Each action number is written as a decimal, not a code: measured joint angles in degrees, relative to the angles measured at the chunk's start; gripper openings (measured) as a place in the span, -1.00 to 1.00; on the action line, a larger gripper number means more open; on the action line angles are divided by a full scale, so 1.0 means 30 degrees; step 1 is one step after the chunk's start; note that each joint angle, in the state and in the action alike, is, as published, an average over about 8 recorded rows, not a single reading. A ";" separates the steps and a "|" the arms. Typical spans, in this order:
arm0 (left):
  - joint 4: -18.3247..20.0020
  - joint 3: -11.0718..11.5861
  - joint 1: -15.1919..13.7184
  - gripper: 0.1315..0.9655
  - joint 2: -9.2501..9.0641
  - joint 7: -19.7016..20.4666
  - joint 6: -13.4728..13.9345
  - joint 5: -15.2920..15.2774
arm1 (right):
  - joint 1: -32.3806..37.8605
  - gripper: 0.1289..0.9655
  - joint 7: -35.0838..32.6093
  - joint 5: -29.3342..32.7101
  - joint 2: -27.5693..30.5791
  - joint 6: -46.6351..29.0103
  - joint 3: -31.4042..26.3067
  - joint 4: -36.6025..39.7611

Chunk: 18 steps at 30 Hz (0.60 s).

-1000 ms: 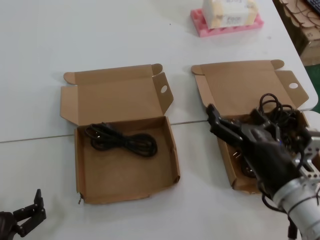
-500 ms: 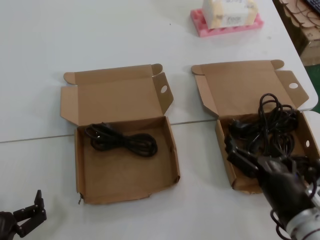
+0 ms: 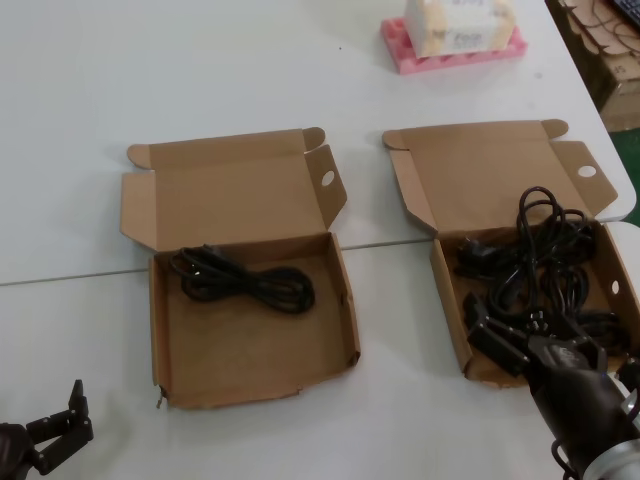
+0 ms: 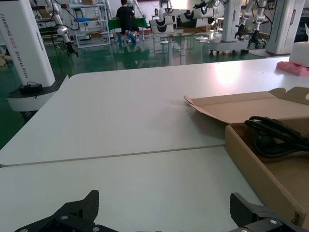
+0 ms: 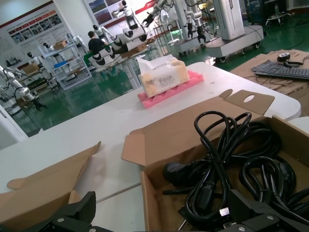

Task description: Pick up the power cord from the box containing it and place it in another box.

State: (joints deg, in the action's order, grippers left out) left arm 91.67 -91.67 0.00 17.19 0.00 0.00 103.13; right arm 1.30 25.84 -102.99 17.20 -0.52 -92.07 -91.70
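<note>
Progress: looks like the move is done, judging by the layout. One slim power cord [image 3: 243, 282] lies alone in the left-hand box [image 3: 250, 385], the one with the ragged, bowed front wall. Nothing is in either claw.
Source box: the right-hand box [image 3: 452, 340], near the table's right edge, holds a tangled mass of black cables [image 3: 535, 265].
What's left: probably just pulling the arms back. I can't tell if more cords are meant to go over.
Right claw: right claw [image 3: 492, 332] hangs over the front part of the right-hand box, fingers spread wide, gripping nothing. Its wrist view shows the cable mass just ahead, untouched.
Left claw: left claw [image 3: 62, 420] is parked at the table's near-left corner, fingers parted, empty.
Cord vs claw: the power cord lies in the back half of the left-hand box, towards its left wall, well apart from the right claw, with a strip of bare table [image 3: 400, 300] between the boxes. It is also well clear of the left claw.
Far edge: a tissue pack on pink foam [image 3: 455, 30], out of play.
</note>
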 joint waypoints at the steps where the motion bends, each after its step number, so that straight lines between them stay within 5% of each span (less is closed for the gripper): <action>1: 0.0000 0.0000 0.0000 1.00 0.0000 0.0000 0.0000 0.0000 | -0.0001 1.00 0.0000 0.0000 0.0000 0.0000 0.0000 0.0000; 18: 0.0000 0.0000 0.0000 1.00 0.0000 0.0000 0.0000 0.0001 | -0.0001 1.00 0.0000 0.0000 0.0000 0.0001 0.0000 0.0000</action>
State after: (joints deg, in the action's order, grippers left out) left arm 91.67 -91.67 0.00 17.19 0.00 0.00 103.13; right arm 1.29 25.84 -102.99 17.20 -0.52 -92.07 -91.70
